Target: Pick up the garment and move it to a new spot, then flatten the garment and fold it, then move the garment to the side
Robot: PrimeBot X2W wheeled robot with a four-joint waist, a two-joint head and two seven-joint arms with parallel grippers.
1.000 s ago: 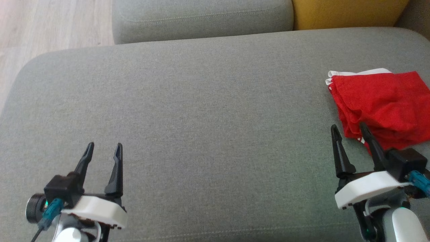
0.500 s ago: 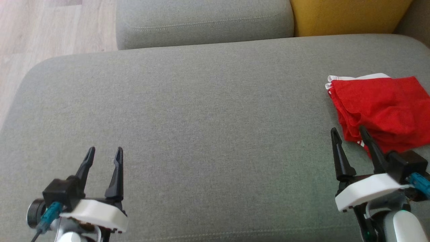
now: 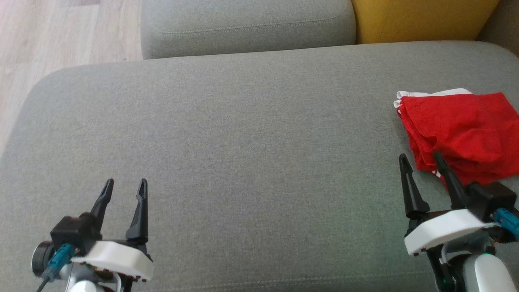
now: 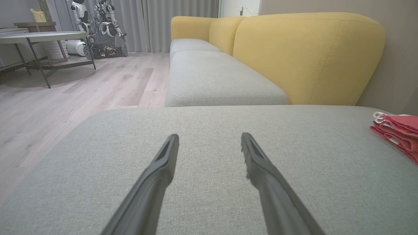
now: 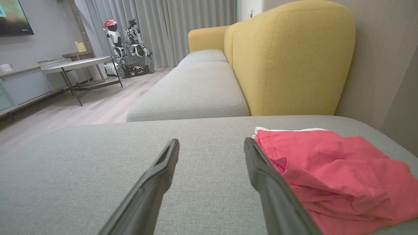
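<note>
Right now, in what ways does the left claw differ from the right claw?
The left claw is over bare grey cushion, far from the red garment; the right claw is at the garment's near edge. In the head view the left claw points nearly straight up, while the right claw leans left. Both are open and empty.

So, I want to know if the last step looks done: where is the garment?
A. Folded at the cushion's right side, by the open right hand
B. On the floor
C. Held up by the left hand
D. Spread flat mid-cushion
A: the garment lies folded at the right side of the cushion, with the right hand open by it and holding nothing.
</note>
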